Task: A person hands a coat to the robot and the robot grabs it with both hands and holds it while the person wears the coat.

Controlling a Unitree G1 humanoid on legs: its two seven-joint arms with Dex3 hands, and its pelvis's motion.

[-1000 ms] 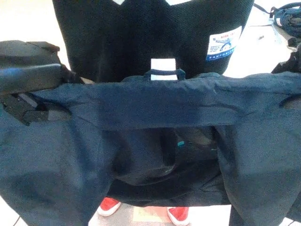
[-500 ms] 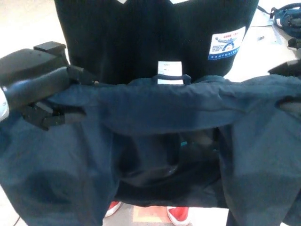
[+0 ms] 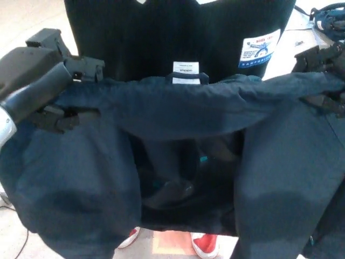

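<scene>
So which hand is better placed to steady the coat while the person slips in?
Left, probably. The left hand shows clearly clamped on the coat at its left end; the right hand sits half out of frame.

The coat hides the person below the waist, except red shoes. The right hand is cut by the right edge. Label print is unreadable.
</scene>
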